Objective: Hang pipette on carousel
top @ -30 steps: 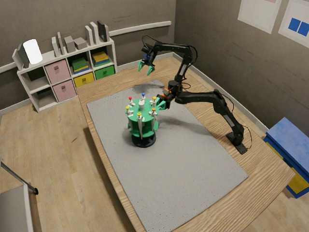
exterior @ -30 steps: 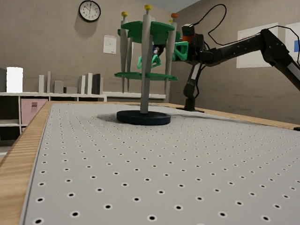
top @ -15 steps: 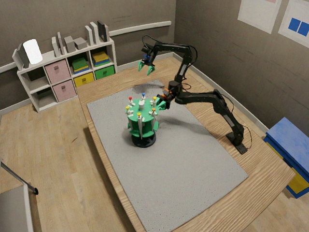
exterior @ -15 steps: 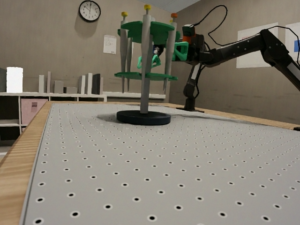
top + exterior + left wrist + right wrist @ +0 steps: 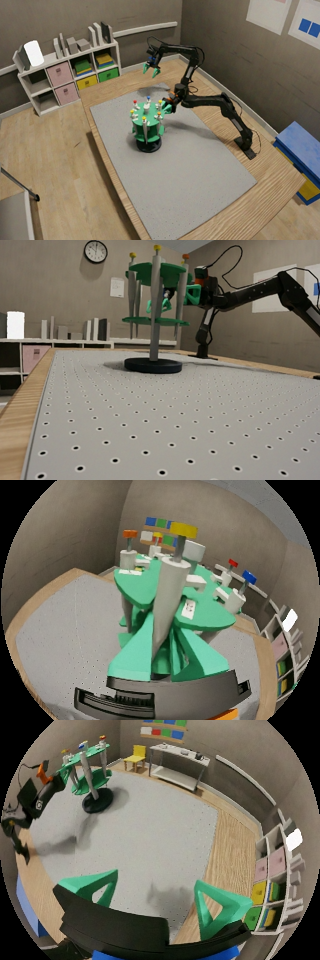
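Pipette point(image 5: 160, 105) point(image 5: 182, 262) point(image 5: 170, 585) point(image 5: 67, 758) seems to be hanging at the carousel's point(image 5: 151, 113) point(image 5: 171, 269) point(image 5: 210, 612) point(image 5: 100, 780) two o'clock, left gripper point(image 5: 167, 107) point(image 5: 191, 294) point(image 5: 162, 652) point(image 5: 62, 776) pinching it, right gripper point(image 5: 151, 71) point(image 5: 159, 305) point(image 5: 157, 892) spread; letting go is remaining.

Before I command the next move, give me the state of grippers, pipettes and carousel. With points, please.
Left gripper point(image 5: 165, 107) point(image 5: 184, 295) point(image 5: 164, 625) point(image 5: 63, 776): shut on the nearest yellow-button pipette
Right gripper point(image 5: 149, 74) point(image 5: 155, 312) point(image 5: 157, 880): open, empty
Nearest yellow-button pipette point(image 5: 159, 105) point(image 5: 170, 587): roughly upright at carousel edge; hook seating unclear
Other five pipettes point(image 5: 145, 129) point(image 5: 155, 278) point(image 5: 128, 560) point(image 5: 87, 775): hung
Carousel point(image 5: 140, 111) point(image 5: 170, 268) point(image 5: 210, 612) point(image 5: 95, 752): standing upright
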Available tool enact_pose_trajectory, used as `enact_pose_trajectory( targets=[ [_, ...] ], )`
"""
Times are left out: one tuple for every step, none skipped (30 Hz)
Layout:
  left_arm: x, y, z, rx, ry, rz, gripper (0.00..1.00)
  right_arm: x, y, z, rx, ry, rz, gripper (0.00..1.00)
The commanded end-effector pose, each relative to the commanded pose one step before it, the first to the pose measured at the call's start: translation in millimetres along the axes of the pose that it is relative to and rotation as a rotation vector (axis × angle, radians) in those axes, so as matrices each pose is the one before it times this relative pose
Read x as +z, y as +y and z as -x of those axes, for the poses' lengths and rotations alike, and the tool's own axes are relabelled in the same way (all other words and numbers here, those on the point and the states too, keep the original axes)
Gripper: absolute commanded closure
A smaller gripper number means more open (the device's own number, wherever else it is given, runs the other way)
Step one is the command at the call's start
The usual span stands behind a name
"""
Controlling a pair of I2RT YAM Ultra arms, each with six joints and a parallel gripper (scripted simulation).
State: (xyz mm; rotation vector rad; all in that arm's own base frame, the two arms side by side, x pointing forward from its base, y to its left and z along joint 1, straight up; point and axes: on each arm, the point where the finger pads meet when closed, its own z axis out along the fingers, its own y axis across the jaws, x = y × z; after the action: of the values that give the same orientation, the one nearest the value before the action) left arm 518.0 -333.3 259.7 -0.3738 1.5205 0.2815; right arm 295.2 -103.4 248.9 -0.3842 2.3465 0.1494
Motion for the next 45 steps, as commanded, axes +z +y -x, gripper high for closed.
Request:
enact_pose_trajectory(
  targets=[
    [0.05, 6.30, 27.78, -0.06772, -0.02549, 0.01600, 0.88, -1.18, -3.55, 4.51, -0.00836, -0.02292, 0.00240, 0.00],
    [0.00, 0.00, 0.00, 0.00000, 0.00000, 0.00000, 0.88, 0.00, 0.00, 0.00, 0.00000, 0.00000, 0.00000, 0.00],
    [0.00, 0.00, 0.00, 0.00000, 0.00000, 0.00000, 0.88, 0.00, 0.00, 0.00, 0.00000, 0.00000, 0.00000, 0.00],
    [0.00, 0.00, 0.00, 0.00000, 0.00000, 0.00000, 0.88, 0.00, 0.00, 0.00, 0.00000, 0.00000, 0.00000, 0.00],
    [0.00, 0.00, 0.00, 0.00000, 0.00000, 0.00000, 0.88, 0.00, 0.00, 0.00, 0.00000, 0.00000, 0.00000, 0.00],
    [0.00, 0.00, 0.00, 0.00000, 0.00000, 0.00000, 0.88, 0.00, 0.00, 0.00, 0.00000, 0.00000, 0.00000, 0.00],
    [0.00, 0.00, 0.00, 0.00000, 0.00000, 0.00000, 0.88, 0.00, 0.00, 0.00, 0.00000, 0.00000, 0.00000, 0.00],
    [0.00, 0.00, 0.00, 0.00000, 0.00000, 0.00000, 0.88, 0.00, 0.00, 0.00, 0.00000, 0.00000, 0.00000, 0.00],
    [0.00, 0.00, 0.00, 0.00000, 0.00000, 0.00000, 0.88, 0.00, 0.00, 0.00, 0.00000, 0.00000, 0.00000, 0.00],
    [0.00, 0.00, 0.00, 0.00000, 0.00000, 0.00000, 0.88, 0.00, 0.00, 0.00, 0.00000, 0.00000, 0.00000, 0.00],
    [0.00, 0.00, 0.00, 0.00000, 0.00000, 0.00000, 0.88, 0.00, 0.00, 0.00, 0.00000, 0.00000, 0.00000, 0.00],
    [0.00, 0.00, 0.00, 0.00000, 0.00000, 0.00000, 0.88, 0.00, 0.00, 0.00, 0.00000, 0.00000, 0.00000, 0.00],
    [0.00, 0.00, 0.00, 0.00000, 0.00000, 0.00000, 0.88, 0.00, 0.00, 0.00, 0.00000, 0.00000, 0.00000, 0.00],
    [0.00, 0.00, 0.00, 0.00000, 0.00000, 0.00000, 0.88, 0.00, 0.00, 0.00, 0.00000, 0.00000, 0.00000, 0.00],
    [0.00, 0.00, 0.00, 0.00000, 0.00000, 0.00000, 0.88, 0.00, 0.00, 0.00, 0.00000, 0.00000, 0.00000, 0.00],
    [0.00, 0.00, 0.00, 0.00000, 0.00000, 0.00000, 0.88, 0.00, 0.00, 0.00, 0.00000, 0.00000, 0.00000, 0.00],
    [0.00, 0.00, 0.00, 0.00000, 0.00000, 0.00000, 0.88, 0.00, 0.00, 0.00, 0.00000, 0.00000, 0.00000, 0.00],
    [0.00, 0.00, 0.00, 0.00000, 0.00000, 0.00000, 0.88, 0.00, 0.00, 0.00, 0.00000, 0.00000, 0.00000, 0.00],
    [0.00, 0.00, 0.00, 0.00000, 0.00000, 0.00000, 0.88, 0.00, 0.00, 0.00, 0.00000, 0.00000, 0.00000, 0.00],
    [0.00, 0.00, 0.00, 0.00000, 0.00000, 0.00000, 0.88, 0.00, 0.00, 0.00, 0.00000, 0.00000, 0.00000, 0.00],
    [0.00, 0.00, 0.00, 0.00000, 0.00000, 0.00000, 0.88, 0.00, 0.00, 0.00, 0.00000, 0.00000, 0.00000, 0.00],
    [0.00, 0.00, 0.00, 0.00000, 0.00000, 0.00000, 0.88, 0.00, 0.00, 0.00, 0.00000, 0.00000, 0.00000, 0.00],
    [0.00, 0.00, 0.00, 0.00000, 0.00000, 0.00000, 0.88, 0.00, 0.00, 0.00, 0.00000, 0.00000, 0.00000, 0.00],
    [0.00, 0.00, 0.00, 0.00000, 0.00000, 0.00000, 0.88, 0.00, 0.00, 0.00, 0.00000, 0.00000, 0.00000, 0.00],
    [0.00, 0.00, 0.00, 0.00000, 0.00000, 0.00000, 0.88, 0.00, 0.00, 0.00, 0.00000, 0.00000, 0.00000, 0.00],
    [0.00, 0.00, 0.00, 0.00000, 0.00000, 0.00000, 0.88, 0.00, 0.00, 0.00, 0.00000, 0.00000, 0.00000, 0.00],
    [0.00, 0.00, 0.00, 0.00000, 0.00000, 0.00000, 0.88, 0.00, 0.00, 0.00, 0.00000, 0.00000, 0.00000, 0.00],
    [0.35, -0.38, 2.35, 0.04495, 0.01243, 0.00042, 0.88, 0.00, 0.00, 0.00, 0.00000, 0.00000, 0.00000, 0.00],
    [0.23, 0.13, -0.60, 0.02287, 0.00629, 0.00041, 0.88, 0.00, 0.00, 0.00, 0.00000, 0.00000, 0.00000, 0.00],
    [0.00, 0.00, 0.00, 0.00000, 0.00000, 0.00000, 0.88, 0.00, 0.00, 0.00, 0.00000, 0.00000, 0.00000, 0.00],
    [0.00, 0.00, 0.00, 0.00000, 0.00000, 0.00000, 0.88, 0.00, 0.00, 0.00, 0.00000, 0.00000, 0.00000, 0.00],
    [0.23, -0.02, -0.66, -0.00431, -0.00002, -0.00036, 0.88, 0.00, 0.00, 0.00, 0.00000, 0.00000, 0.00000, 0.00],
    [0.21, -0.33, -0.68, -0.00108, -0.00003, -0.00244, 0.88, 0.00, 0.00, 0.00, 0.00000, 0.00000, 0.00000, 0.00],
    [0.24, -0.14, -0.65, -0.00012, 0.00000, -0.00101, 0.88, 0.00, 0.00, 0.00, 0.00000, 0.00000, 0.00000, 0.00],
    [0.23, 0.05, -0.65, -0.00009, -0.00002, 0.00004, 0.88, 0.00, 0.00, 0.00, 0.00000, 0.00000, 0.00000, 0.00],
    [0.21, 0.07, 1.67, -0.01874, -0.00555, -0.00004, 0.88, 0.00, 0.00, 0.00, 0.00000, 0.00000, 0.00000, 0.00],
    [0.23, 0.03, 0.16, -0.00653, -0.00188, 0.00004, 0.88, 0.00, 0.00, 0.00, 0.00000, 0.00000, 0.00000, 0.00],
    [0.17, 0.26, -2.31, 0.00414, 0.00129, 0.00009, 0.88, 0.00, 0.00, 0.00, 0.00000, 0.00000, 0.00000, 0.00],
    [0.12, 0.45, -3.77, 0.00792, 0.00242, 0.00011, 0.88, 0.00, 0.00, 0.00, 0.00000, 0.00000, 0.00000, 0.00],
    [0.02, 0.90, -6.42, 0.01539, 0.00435, 0.00009, 0.88, 0.00, 0.00, 0.00, 0.00000, 0.00000, 0.00000, 0.00],
    [0.19, 0.27, -6.37, 0.01313, 0.00394, 0.00012, 0.88, 0.00, 0.00, 0.00, 0.00000, 0.00000, 0.00000, 0.00],
    [0.40, -0.49, -1.12, -0.00064, -0.00021, 0.00008, 0.88, 0.00, 0.00, 0.00, 0.00000, 0.00000, 0.00000, 0.00],
    [0.44, -0.75, 0.16, -0.00392, -0.00119, -0.00061, 0.88, 0.00, 0.00, 0.00, 0.00000, 0.00000, 0.00000, 0.00],
    [0.35, -0.33, -1.03, -0.00042, -0.00014, 0.00006, 0.88, 0.00, 0.00, 0.00, 0.00000, 0.00000, 0.00000, 0.00],
    [-0.01, 0.85, 1.24, -0.00202, -0.00062, 0.00005, 0.88, 0.00, 0.00, 0.00, 0.00000, 0.00000, 0.00000, 0.00]
  ],
)
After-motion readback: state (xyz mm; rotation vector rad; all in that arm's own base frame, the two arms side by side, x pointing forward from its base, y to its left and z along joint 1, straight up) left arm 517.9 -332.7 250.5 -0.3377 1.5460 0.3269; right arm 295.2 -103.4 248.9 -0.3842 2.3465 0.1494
